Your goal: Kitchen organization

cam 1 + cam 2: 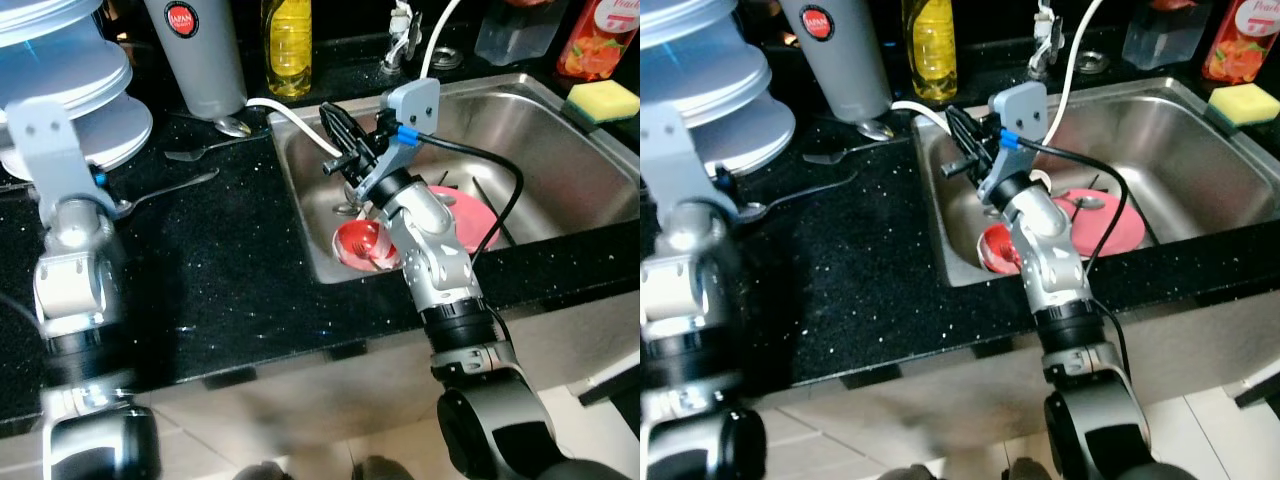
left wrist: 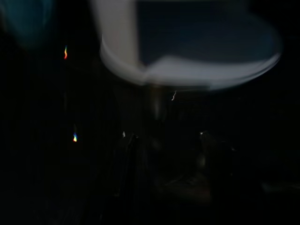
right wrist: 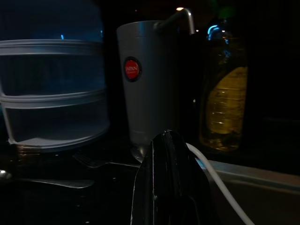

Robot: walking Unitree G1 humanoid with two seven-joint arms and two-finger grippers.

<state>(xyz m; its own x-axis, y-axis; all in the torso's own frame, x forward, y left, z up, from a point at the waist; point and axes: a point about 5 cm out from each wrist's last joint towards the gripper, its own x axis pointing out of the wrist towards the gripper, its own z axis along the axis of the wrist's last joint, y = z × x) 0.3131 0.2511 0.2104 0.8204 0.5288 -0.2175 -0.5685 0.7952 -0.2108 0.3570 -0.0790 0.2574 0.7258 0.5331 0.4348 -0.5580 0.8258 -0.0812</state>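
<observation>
- The sink [image 1: 560, 170] served as landmark: inside it lay a pink plate [image 1: 468, 215] and, at its front-left corner, a red cup [image 1: 360, 243].
- The right gripper [image 1: 341, 141] hung over the sink's left edge, its 2 fingers pressed together around nothing, pointing toward the grey tumbler [image 1: 205, 55] and yellow bottle [image 1: 287, 45] behind the sink's left rim.
- On the black counter [image 1: 230, 270] left of the sink lay 1 fork [image 1: 205, 150] and 2 spoons [image 1: 165, 190].
- The left gripper [image 2: 168, 168] hovered near the stacked white containers [image 1: 70, 90], far left of the sink; its wrist view was too dark and blurred to judge its fingers.
- Judged step: the right arm was between picks; next it likely needs to open and descend onto a chosen item.
</observation>
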